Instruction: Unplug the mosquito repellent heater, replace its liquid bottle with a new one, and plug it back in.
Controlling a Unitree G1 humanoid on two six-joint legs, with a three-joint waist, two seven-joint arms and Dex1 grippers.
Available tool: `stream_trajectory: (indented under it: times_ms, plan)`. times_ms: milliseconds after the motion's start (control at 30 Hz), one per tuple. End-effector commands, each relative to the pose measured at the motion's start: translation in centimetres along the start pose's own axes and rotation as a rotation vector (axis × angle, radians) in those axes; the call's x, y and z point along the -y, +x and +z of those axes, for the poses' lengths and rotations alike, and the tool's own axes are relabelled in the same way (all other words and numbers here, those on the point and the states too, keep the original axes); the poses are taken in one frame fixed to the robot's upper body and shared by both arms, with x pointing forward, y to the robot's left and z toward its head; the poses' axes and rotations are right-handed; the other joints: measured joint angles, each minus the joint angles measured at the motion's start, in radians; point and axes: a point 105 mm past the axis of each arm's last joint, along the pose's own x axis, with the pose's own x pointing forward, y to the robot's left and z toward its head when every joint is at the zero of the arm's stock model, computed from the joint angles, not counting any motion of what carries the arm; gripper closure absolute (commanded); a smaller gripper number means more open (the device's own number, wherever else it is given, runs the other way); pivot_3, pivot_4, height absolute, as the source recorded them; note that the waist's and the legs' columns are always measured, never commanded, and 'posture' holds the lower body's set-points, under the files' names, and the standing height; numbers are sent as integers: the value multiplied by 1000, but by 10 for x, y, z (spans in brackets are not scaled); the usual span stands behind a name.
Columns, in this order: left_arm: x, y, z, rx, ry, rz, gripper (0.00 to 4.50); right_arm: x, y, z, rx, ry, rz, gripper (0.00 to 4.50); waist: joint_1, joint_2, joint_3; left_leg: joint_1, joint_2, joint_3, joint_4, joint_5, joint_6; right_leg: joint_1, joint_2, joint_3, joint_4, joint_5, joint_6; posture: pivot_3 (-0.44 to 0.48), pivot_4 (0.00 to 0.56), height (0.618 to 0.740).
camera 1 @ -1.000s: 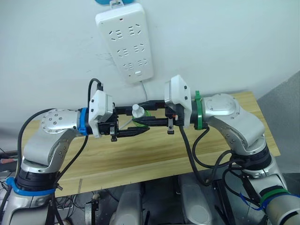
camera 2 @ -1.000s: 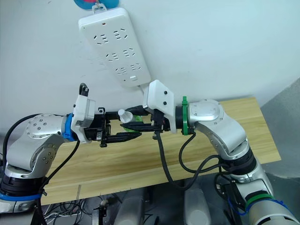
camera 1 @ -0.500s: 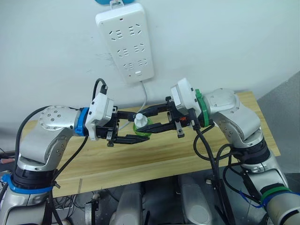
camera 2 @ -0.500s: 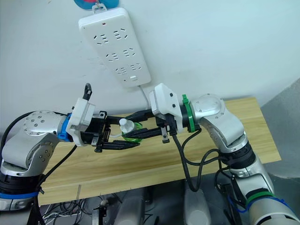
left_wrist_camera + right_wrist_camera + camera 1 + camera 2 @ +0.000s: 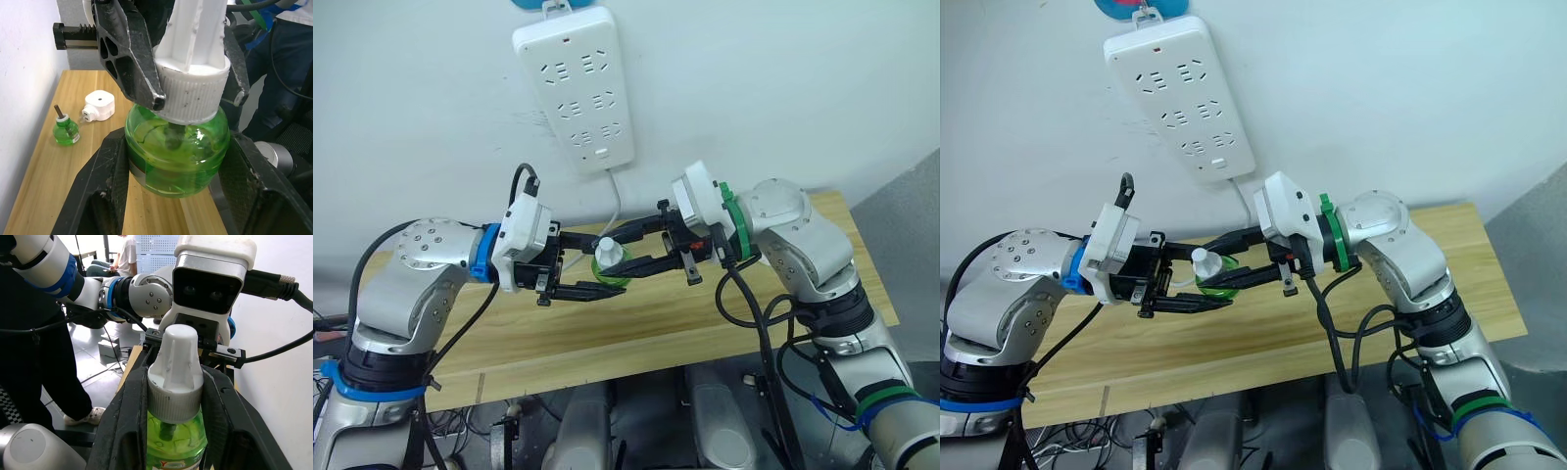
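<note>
Bottle [image 5: 607, 260] of green liquid hangs above the table [image 5: 783, 284], below the strip [image 5: 576, 86] on the wall, upright with its long axis vertical and its white cap [image 5: 176, 363] pointing up. Both grippers meet on it from opposite sides. The left gripper [image 5: 173, 161] has its two fingers closed against the round green body; the right gripper [image 5: 168, 401] clamps its fingers on the ribbed white collar and neck just above.

From the head views the bottle is only partly hidden by the crossing black fingers; the whole cap and a good part of the green body can be made out. The left wrist view shows the body close up, with a dark wick inside and part of a label that is cut off and unreadable. That same view shows the heater [image 5: 99, 105] lying on the table beyond the bottle, its round vent hole facing up; its prongs cannot be seen. Just beside the heater stands a second small green bottle [image 5: 65, 129], uncapped, its wick pointing up. The right wrist view shows a person's dark trouser leg [image 5: 34, 367] near the table's end
</note>
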Motion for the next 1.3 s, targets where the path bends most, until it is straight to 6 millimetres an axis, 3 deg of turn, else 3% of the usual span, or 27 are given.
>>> stream_trajectory:
  times_ms: [33, 67, 433, 667, 1033, 1300]
  plan:
    - [-7, -8, 10, 39, 46, 87, 2276, -12, 14, 11, 14, -28, 61, 1711, 0, 0, 0, 0, 0, 0, 0, 0, 0, 0, 0, 0, 0, 0, 0, -113, 382, 734]
    - [-7, -9, 10, 38, 47, 100, 2276, -11, 12, 12, 14, -28, 44, 1403, 0, 0, 0, 0, 0, 0, 0, 0, 0, 0, 0, 0, 0, 0, 0, -112, 381, 734]
    - [-16, -18, -2, -4, 124, 295, 2276, 6, 0, 24, -21, -7, -276, 1403, 0, 0, 0, 0, 0, 0, 0, 0, 0, 0, -2, 0, 0, 0, 0, -130, 365, 734]
    - [-17, -12, -8, 7, 145, 363, 2276, 20, 3, 16, -86, 2, -466, 1403, -2, 0, 0, 0, 0, 0, 0, 0, 0, 0, -2, 0, -1, 0, 0, -157, 366, 734]
    - [-18, -8, -9, 20, 142, 418, 2276, 15, 19, 9, -73, 41, -472, 1403, -2, 0, 0, 0, 0, 0, 0, 0, 0, 0, -1, 0, 0, 0, 0, -137, 359, 734]
    - [-21, -10, -10, 23, 144, 441, 2276, 16, 17, 5, -90, 78, -502, 1403, -2, 0, 0, 0, 0, 0, 0, 0, 0, 0, -1, 0, 0, 0, 0, -142, 354, 734]
